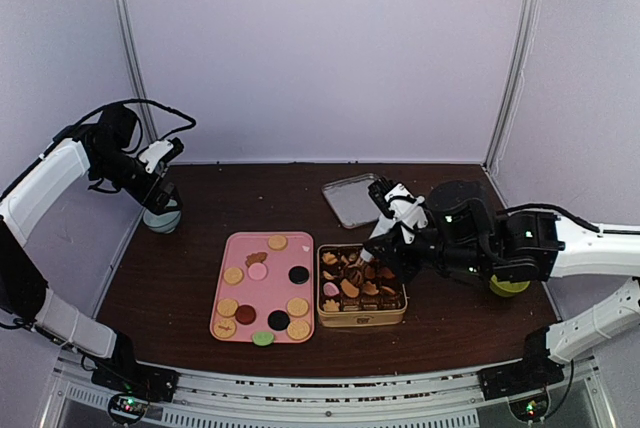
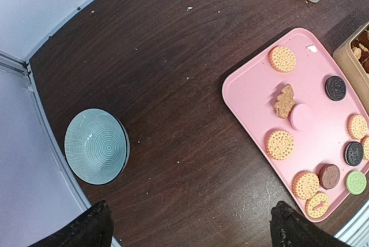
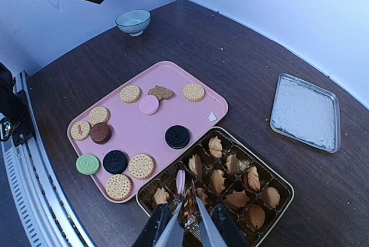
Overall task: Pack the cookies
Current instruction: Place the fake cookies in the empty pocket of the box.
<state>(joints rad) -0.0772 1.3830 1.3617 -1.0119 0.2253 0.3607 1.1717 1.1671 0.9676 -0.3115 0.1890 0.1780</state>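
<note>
Our right gripper (image 3: 189, 201) hangs over the gold tin (image 1: 360, 317), jaws narrowed to a slit beside a pink cookie (image 3: 180, 182) standing there; pinched or not, we cannot tell. Our left gripper (image 2: 190, 215) gapes empty. On the pink tray (image 3: 141, 137) we count twelve cookies (image 3: 141, 165): six round tan, two black, one each pink, brown, green and irregular. Only the left wrist view shows the ribbed inside of the teal bowl (image 2: 95, 146).

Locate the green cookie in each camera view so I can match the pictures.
Top external: green cookie at the pink tray's near edge, below centre-left.
Left wrist: green cookie at the right edge, low.
Right wrist: green cookie at lower left.
Shared landmark: the pink tray, seen in all three.
</note>
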